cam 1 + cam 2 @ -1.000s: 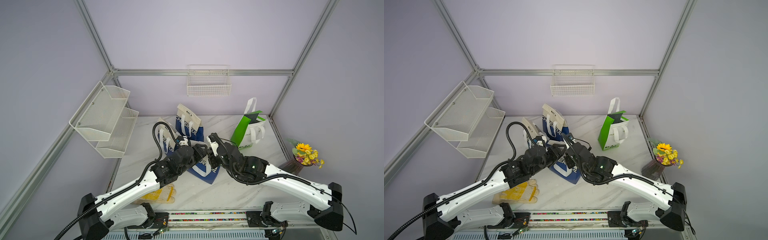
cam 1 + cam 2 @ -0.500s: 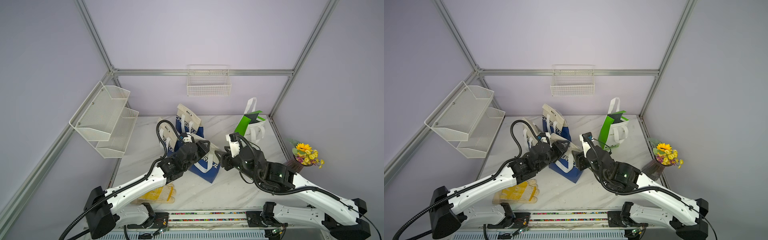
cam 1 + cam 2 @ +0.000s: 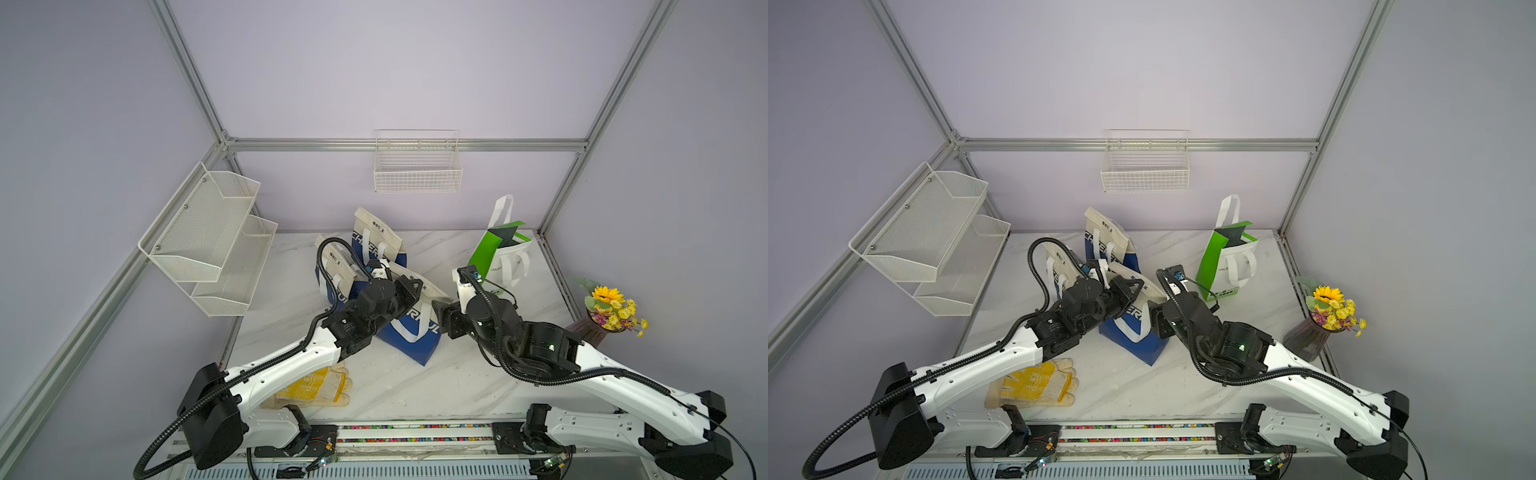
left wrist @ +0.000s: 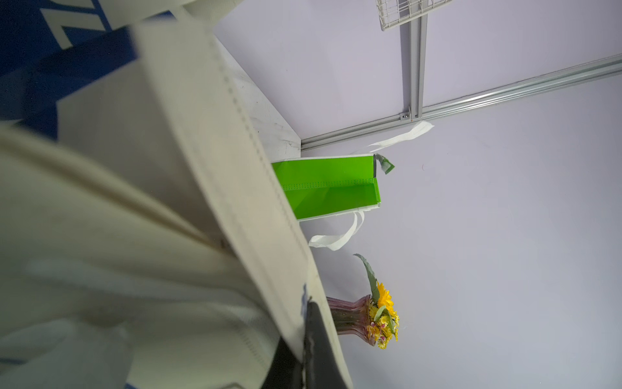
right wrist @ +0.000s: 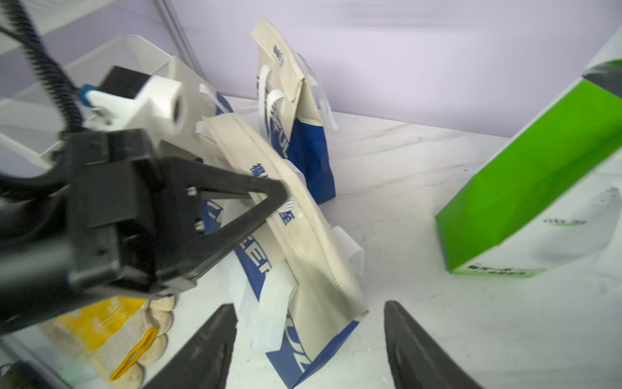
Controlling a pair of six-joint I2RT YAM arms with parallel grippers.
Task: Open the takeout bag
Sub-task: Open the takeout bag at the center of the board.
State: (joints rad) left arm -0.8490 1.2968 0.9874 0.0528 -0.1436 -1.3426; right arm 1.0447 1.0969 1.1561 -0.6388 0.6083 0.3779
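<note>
The takeout bag [image 3: 415, 332] [image 3: 1136, 332], blue with a cream top and white handles, leans flat and folded on the marble table [image 3: 457, 374]. My left gripper [image 3: 412, 286] [image 3: 1134, 286] is shut on the bag's cream top edge; in the left wrist view the left gripper [image 4: 304, 336] pinches that seam, with the cream panel [image 4: 202, 168] filling the left of the picture. My right gripper [image 3: 437, 316] [image 3: 1156, 320] stands open just right of the bag, holding nothing. In the right wrist view the right gripper [image 5: 309, 323] has its jaws wide either side of the bag's lower corner [image 5: 313, 336].
Two more blue and cream bags [image 3: 376, 239] [image 3: 332, 266] stand behind. A green bag [image 3: 498, 253] stands at the back right, a flower vase [image 3: 602, 320] at the right edge, a yellow glove [image 3: 316, 386] under my left arm. A mesh shelf [image 3: 208, 241] and a wire basket [image 3: 417, 166] hang on the walls.
My left gripper has shut on the bag's top edge. My right gripper has opened wide and drawn back to the right, away from the bag's top.
</note>
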